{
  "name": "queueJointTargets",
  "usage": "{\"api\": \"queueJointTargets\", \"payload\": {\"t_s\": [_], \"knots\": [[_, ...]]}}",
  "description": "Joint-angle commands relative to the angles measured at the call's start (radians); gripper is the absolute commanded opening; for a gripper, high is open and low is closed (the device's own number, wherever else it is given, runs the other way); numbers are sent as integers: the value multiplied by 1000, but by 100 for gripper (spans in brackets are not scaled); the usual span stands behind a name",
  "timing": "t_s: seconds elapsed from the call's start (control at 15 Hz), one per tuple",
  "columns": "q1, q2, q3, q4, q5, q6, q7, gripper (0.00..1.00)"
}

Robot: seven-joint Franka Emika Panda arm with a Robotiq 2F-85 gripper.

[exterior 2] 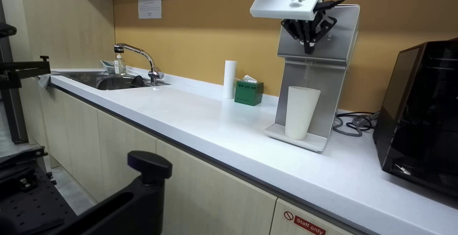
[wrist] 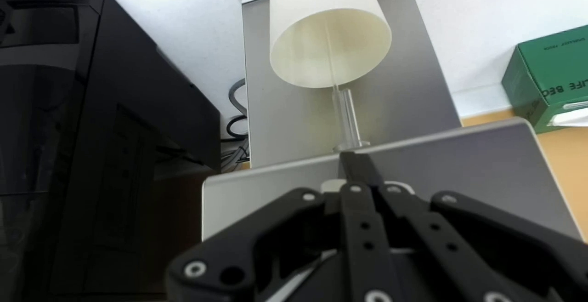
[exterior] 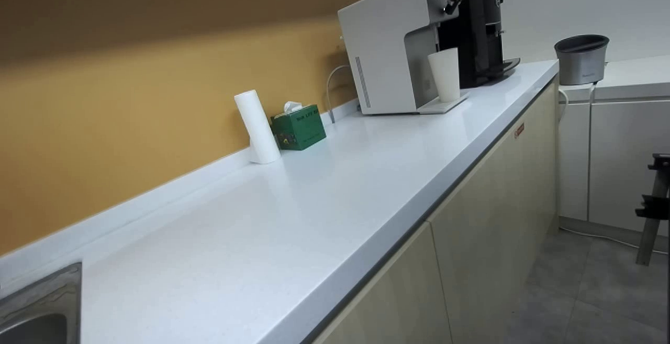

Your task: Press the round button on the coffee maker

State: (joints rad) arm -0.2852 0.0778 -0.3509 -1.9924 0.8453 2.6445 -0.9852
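Note:
A tall grey-white dispensing machine stands on the counter in both exterior views [exterior: 387, 51] [exterior 2: 344, 31]. Its front panel fills the lower wrist view [wrist: 473, 168]. My gripper [exterior 2: 307, 49] points down at this panel, its fingers together and nothing visible between them; it also shows in an exterior view [exterior: 450, 8] and in the wrist view [wrist: 360, 162]. I cannot tell whether the fingertips touch the panel. No round button shows; the fingers cover part of the panel. A white cup [exterior 2: 301, 113] stands upright under the clear nozzle [wrist: 347, 118], and a thin stream runs into it.
A black machine [exterior 2: 422, 120] stands beside the grey one, with cables [exterior 2: 354, 122] between them. A green tissue box [exterior 2: 248, 92] and a white paper roll [exterior 2: 229, 79] stand by the wall. A sink [exterior 2: 107, 81] lies at the far end.

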Motion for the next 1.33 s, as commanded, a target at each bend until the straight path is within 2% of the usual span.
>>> {"api": "queueJointTargets", "payload": {"t_s": [0.0, 0.07, 0.13, 0.2, 0.47, 0.87, 1.0, 1.27], "knots": [[2, -45, -12, -18, -80, 18, 59, 0], [1, -62, -16, -28, -103, 19, 63, 0], [-25, -81, 5, -40, -149, 19, 89, 26], [-29, -99, 2, -48, -182, 11, 98, 27], [-45, -165, -8, -86, -387, -59, 217, 54], [-41, -237, -14, -117, -556, -167, 348, 94], [-36, -251, -15, -123, -581, -193, 377, 100], [-28, -260, -14, -125, -621, -236, 425, 100]]}}
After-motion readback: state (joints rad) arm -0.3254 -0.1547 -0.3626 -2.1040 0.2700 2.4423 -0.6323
